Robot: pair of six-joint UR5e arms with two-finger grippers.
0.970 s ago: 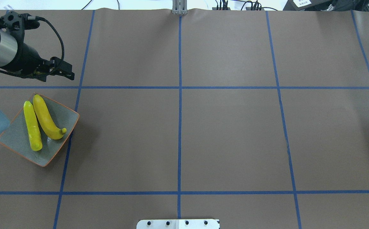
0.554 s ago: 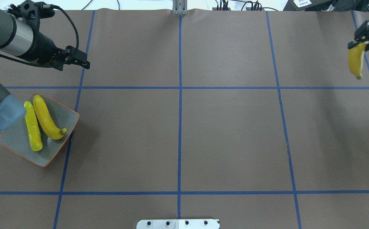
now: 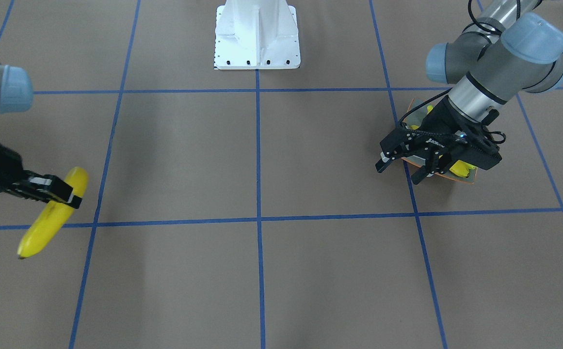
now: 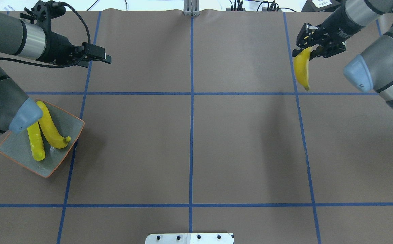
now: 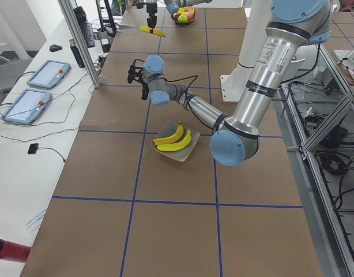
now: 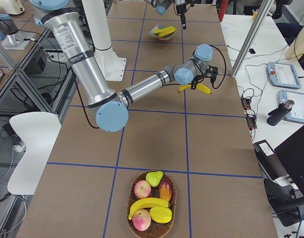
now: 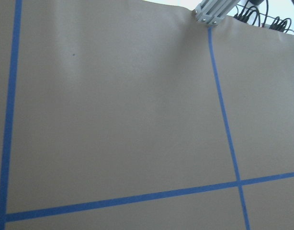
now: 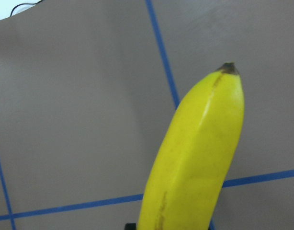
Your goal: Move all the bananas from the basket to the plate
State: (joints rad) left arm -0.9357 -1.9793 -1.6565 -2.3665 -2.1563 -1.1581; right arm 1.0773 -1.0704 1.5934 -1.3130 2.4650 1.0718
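Smooth bright-yellow banana (image 4: 301, 71), dark-tipped, hangs gripped in the right claw (image 4: 305, 51) at 2 o'clock. The left claw (image 3: 401, 172) gapes empty at 10 o'clock. The plate (image 4: 72, 127) at 9 o'clock carries two bananas (image 4: 52, 130).

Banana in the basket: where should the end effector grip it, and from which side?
Probably mid-body on the banana, coming from straight above. It lies flat across the basket with its top exposed, while other fruit crowds both long sides.

Right pincer (image 4: 306, 51) grips a banana (image 4: 301, 70) aloft; left pincer (image 3: 399, 173) apparently spread.
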